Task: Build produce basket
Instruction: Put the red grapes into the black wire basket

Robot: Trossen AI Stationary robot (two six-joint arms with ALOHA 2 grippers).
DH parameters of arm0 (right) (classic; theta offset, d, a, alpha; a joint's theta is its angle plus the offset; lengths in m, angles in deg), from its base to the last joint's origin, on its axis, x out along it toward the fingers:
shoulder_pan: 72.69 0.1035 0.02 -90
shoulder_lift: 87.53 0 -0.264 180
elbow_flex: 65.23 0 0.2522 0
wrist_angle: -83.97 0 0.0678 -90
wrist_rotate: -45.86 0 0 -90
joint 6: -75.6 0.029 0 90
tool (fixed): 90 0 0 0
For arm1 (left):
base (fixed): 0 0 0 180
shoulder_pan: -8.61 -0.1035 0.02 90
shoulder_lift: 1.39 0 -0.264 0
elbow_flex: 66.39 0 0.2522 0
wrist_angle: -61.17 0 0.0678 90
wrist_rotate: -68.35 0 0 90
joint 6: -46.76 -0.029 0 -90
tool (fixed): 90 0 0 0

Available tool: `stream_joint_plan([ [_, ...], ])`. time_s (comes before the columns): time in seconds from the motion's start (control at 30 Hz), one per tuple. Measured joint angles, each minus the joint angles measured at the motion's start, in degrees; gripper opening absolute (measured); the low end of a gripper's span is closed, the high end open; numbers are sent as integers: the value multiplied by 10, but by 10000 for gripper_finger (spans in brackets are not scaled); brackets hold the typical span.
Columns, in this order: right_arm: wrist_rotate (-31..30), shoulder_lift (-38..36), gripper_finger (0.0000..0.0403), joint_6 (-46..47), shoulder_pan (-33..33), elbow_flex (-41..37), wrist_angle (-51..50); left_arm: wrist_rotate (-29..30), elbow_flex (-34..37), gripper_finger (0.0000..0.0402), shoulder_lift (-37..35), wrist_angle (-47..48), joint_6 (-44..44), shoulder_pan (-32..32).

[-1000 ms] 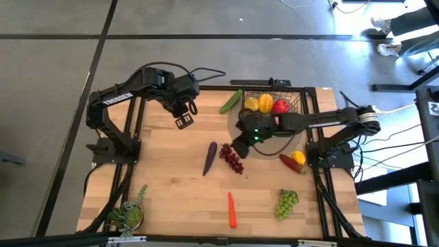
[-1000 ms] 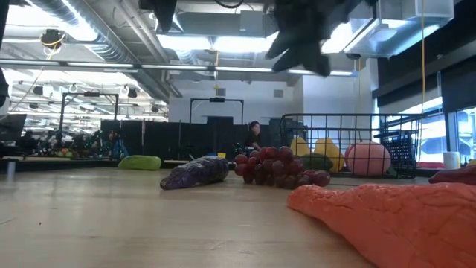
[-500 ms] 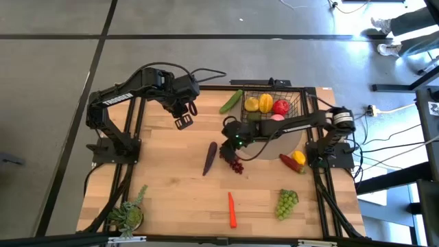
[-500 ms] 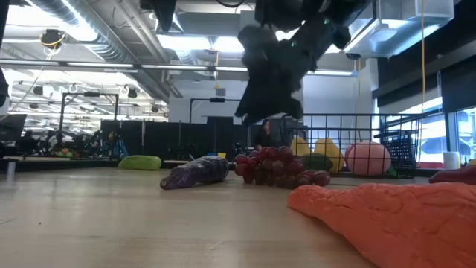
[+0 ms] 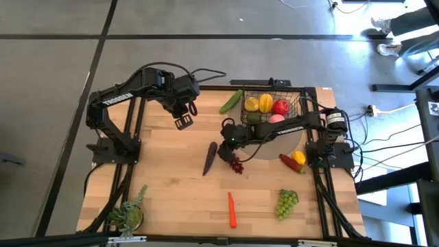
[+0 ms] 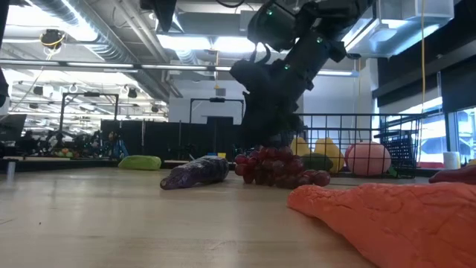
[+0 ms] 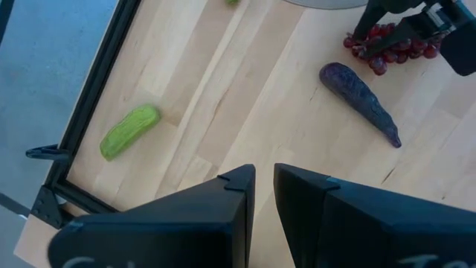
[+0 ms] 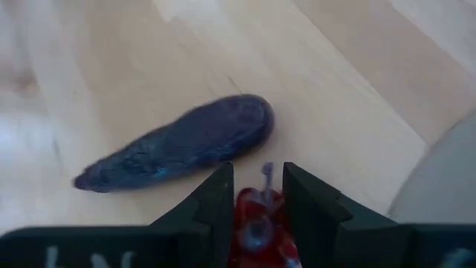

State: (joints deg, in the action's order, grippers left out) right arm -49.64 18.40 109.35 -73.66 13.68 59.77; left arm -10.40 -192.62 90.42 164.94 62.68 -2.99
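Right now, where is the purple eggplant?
In the high view the purple eggplant lies on the table's middle, just left of the dark grapes, where the right hand is down over the bunch.

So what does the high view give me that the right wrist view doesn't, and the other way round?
Only the high view shows the basket holding fruit, the cucumber, carrot, green grapes and the left gripper hanging slightly open above the table. Only the right wrist view shows the right gripper straddling the dark grapes' stem. Both show the eggplant beside those grapes.
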Motion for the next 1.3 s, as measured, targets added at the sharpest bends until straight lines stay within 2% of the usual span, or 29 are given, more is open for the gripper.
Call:
stream_joint_plan([
  [0.53, 3, 28, 106, -12, 0, 0, -2, 0, 0, 41, 0, 0, 0, 0],
  [0.63, -5, 28, 82, -12, 0, 0, -1, 0, 0, 41, 0, 0, 0, 0],
  [0.8, -27, 28, 10, -14, 2, 0, -1, 0, 0, 41, 0, 0, 0, 0],
  [0.9, -53, 28, 4, -13, 7, 0, -1, 0, 0, 41, 0, 0, 0, 0],
  [1.07, -52, 19, 1, -12, 15, 1, -10, 0, 0, 41, 0, 0, 0, 0],
  [1.3, -73, -9, 0, -35, 28, 75, -153, 0, 0, 41, 0, 0, 0, 0],
])
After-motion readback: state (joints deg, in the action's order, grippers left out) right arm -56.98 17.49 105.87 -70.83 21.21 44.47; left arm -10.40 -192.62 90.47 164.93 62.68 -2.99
